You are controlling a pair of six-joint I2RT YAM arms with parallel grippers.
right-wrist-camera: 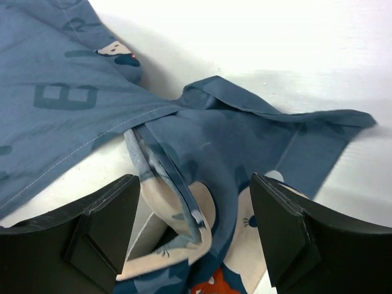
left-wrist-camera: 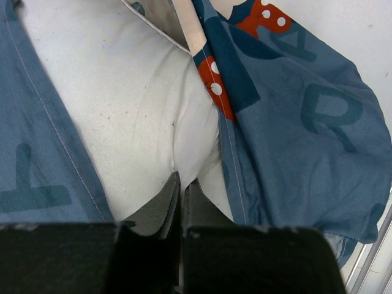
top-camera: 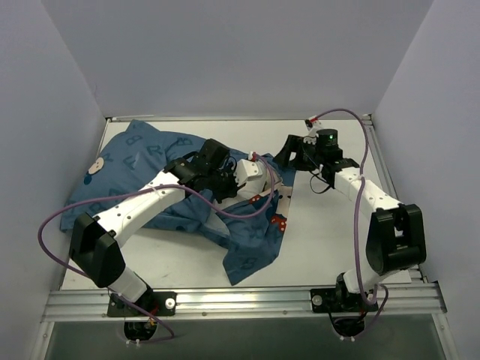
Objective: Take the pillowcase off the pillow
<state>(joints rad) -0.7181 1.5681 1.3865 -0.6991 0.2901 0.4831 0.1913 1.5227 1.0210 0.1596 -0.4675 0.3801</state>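
Pillowcase (top-camera: 142, 172): thin, limp, light cloth, I judge, that will bunch and slide rather than keep a shape; best taken at the stitched hem of its open end. It sprawls from the far left corner of the table (top-camera: 322, 240) to the middle. Left tool (left-wrist-camera: 182, 180) is closed on a pucker of the soft white pillow (left-wrist-camera: 135, 104) bared at the opening. Right tool (right-wrist-camera: 195, 184) stands wide, the hem lying loose inside its gap, ungripped

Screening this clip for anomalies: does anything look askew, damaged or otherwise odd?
Nothing damaged or spilled. The blue printed fabric pillowcase lies rumpled and twisted, open at its mouth, where the left gripper pinches the white stuffed pillow. The right gripper hangs open over the case's hem.
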